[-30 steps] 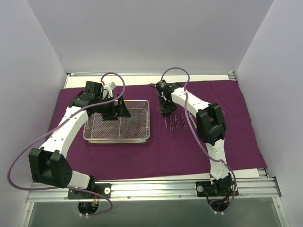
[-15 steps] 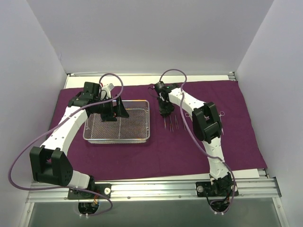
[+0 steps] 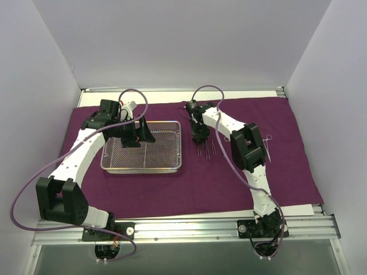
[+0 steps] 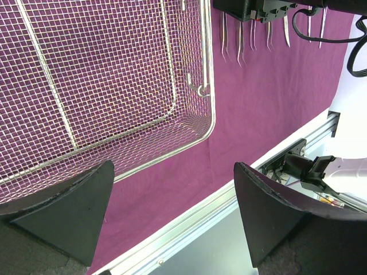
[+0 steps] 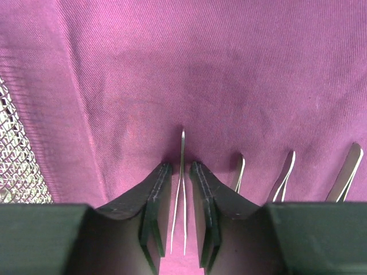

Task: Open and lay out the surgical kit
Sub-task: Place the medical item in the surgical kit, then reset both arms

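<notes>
The dark purple cloth [image 3: 287, 172] lies spread flat over the table. The silver wire-mesh tray [image 3: 172, 167] sits on its left half, and no instrument shows in it. My left gripper [image 3: 137, 136] hangs open over the tray's rim [image 4: 211, 103], with nothing between its fingers [image 4: 86, 212]. My right gripper [image 3: 200, 137] is down on the cloth just right of the tray. Its jaws [image 5: 180, 166] stand slightly apart, astride a thin steel forceps [image 5: 183, 189] that lies free on the cloth [image 5: 229, 69]. Three more forceps [image 5: 285, 172] lie in a row to its right.
The row of forceps [image 3: 210, 150] lies close to the tray's right wall. A small steel instrument [image 3: 268, 139] lies beside the right arm's elbow. White walls enclose the table on three sides. A metal rail [image 4: 189, 223] runs along the near edge.
The right gripper's jaws have parted a little and the forceps now lies loose between them. The right arm's elbow has shifted left. The left arm has barely moved.
</notes>
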Controlling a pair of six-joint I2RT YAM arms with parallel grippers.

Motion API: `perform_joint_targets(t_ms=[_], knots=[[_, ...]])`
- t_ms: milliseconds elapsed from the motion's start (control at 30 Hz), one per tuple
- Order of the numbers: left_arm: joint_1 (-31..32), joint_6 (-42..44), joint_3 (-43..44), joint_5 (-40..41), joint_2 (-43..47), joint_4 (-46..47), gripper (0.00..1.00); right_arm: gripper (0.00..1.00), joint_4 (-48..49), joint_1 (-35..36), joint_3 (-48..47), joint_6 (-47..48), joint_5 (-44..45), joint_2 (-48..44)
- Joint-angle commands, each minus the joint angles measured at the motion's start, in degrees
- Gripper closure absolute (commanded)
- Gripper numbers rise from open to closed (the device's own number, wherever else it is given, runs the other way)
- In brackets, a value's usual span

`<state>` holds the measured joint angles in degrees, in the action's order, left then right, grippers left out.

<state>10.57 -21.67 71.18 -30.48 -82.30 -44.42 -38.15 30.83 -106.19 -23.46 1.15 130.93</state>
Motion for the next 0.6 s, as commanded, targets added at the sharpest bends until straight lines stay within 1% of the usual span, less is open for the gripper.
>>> perform_joint_targets(t_ms=[0,133,167,333,400,433,467,567], knots=[[-0.5,1.5,0.4,-1.3,0.7,1.3,0.06,0.76,-2.8,0.3,-1.6,0.3,2.0,0.4],[-0.5,1.4,0.2,-1.3,1.3,1.3,0.06,0.74,-3.5,0.3,-2.4,0.3,2.5,-0.2],[-0.5,1.4,-0.1,-1.3,1.4,1.4,0.06,0.71,-3.7,0.4,-2.6,0.3,2.7,-0.8],[-0.5,0.9,-0.3,-1.3,2.0,1.7,0.06,0.66,-4.7,1.0,-4.4,0.6,4.3,-4.5],[-0.5,0.4,-0.8,-1.4,2.0,2.3,0.06,0.46,-4.6,1.2,-3.7,0.8,4.2,-7.3],[-0.6,0.2,-0.9,-1.4,2.0,2.4,0.06,0.26,-4.1,1.3,-3.0,0.9,4.1,-8.5],[-0.6,-0.2,-1.1,-1.4,2.0,2.8,0.06,0.01,-3.9,1.4,-1.6,1.0,4.2,-10.8],[-0.9,-1.4,-1.9,-1.4,2.1,4.4,0.06,0.00,-1.8,1.5,1.5,0.8,4.7,-16.4]])
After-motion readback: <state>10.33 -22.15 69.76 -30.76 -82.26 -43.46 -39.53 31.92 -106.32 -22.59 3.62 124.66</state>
